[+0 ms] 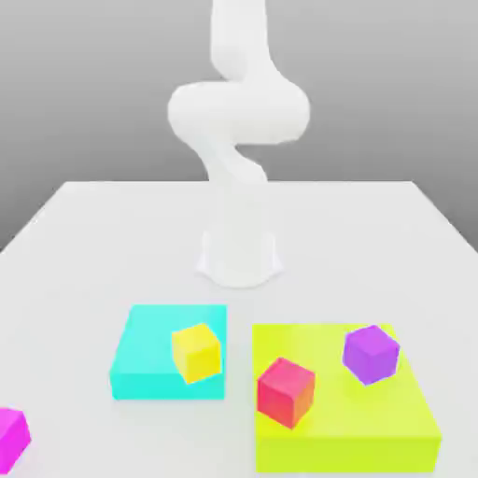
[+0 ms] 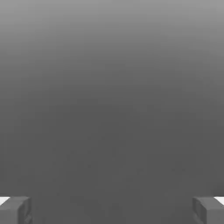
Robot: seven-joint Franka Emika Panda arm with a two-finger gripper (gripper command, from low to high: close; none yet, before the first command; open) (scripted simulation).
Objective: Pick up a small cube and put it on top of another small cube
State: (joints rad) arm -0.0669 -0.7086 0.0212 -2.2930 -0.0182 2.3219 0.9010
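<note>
A white Panda arm [image 1: 238, 140] rises from its base at the middle of a white table [image 1: 84, 243], its upper links folded high above four small cubes that wait along the near edge. In the hand view the gripper [image 2: 112, 210] is spread wide and empty, its two grey fingertips [image 2: 15, 210] far apart against plain grey, with no cube between them.

A yellow cube [image 1: 197, 352] sits on a flat cyan slab [image 1: 149, 359], close to that slab's corner nearest the yellow-green slab [image 1: 373, 429]. On the yellow-green slab a red cube [image 1: 286, 392] stands near the edge facing the cyan slab, and a purple cube [image 1: 371, 354] rests towards the slab's far edge, near the red one but apart from it. A magenta cube [image 1: 11, 439] lies alone on the bare table at the near corner on the exterior view's left, partly cut off by the frame.

Nothing is stacked yet, and the risks lie ahead. The red and purple cubes are close enough that a wide-open finger descending on one could likely nudge the other. The yellow cube, so near its slab's edge, could probably be pushed off by an off-centre approach. The cubes sit at differing angles, so a wrist not turned to match flat faces may pinch corners and let the cube twist or slip. A release slightly off the lower cube's centre would likely tip the stack.
</note>
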